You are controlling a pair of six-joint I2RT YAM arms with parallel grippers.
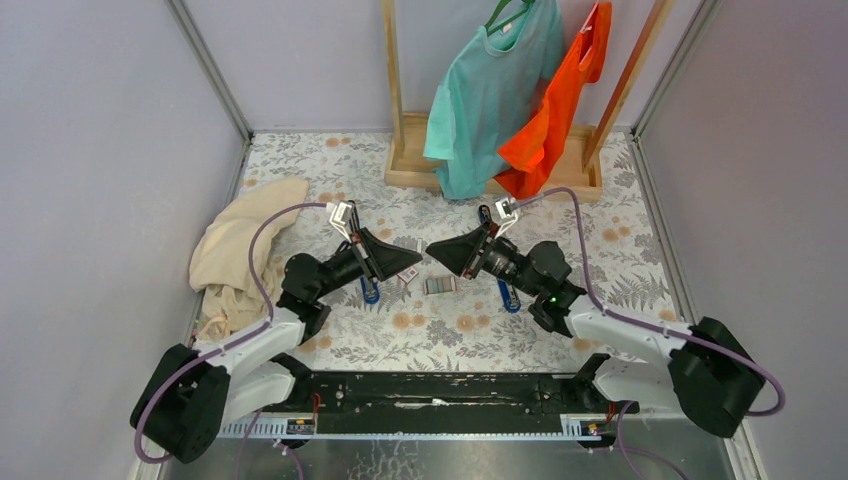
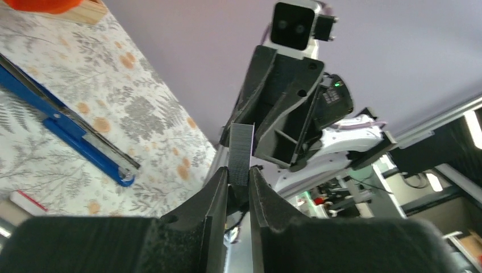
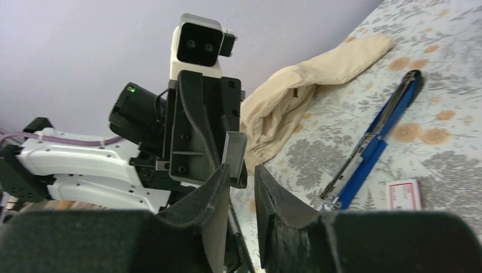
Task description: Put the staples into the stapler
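The left gripper point(image 2: 239, 177) clamps one end of the silvery-grey rectangular block of staples point(image 2: 241, 145), in the air above the middle of the floral-patterned desk point(image 1: 450, 340). The right gripper point(image 3: 242, 170), narrowly parted, meets its other end, perhaps touching it.

Floral table point(image 1: 450, 340) bears beige cloth point(image 1: 235, 250), blue staplers point(image 1: 508, 296), wooden rack point(image 1: 415, 165).

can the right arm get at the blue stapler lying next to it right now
Probably yes: the blue stapler lies uncovered right beside that arm, though the right claw is only narrowly parted, at the other end of the staples the left claw pinches.
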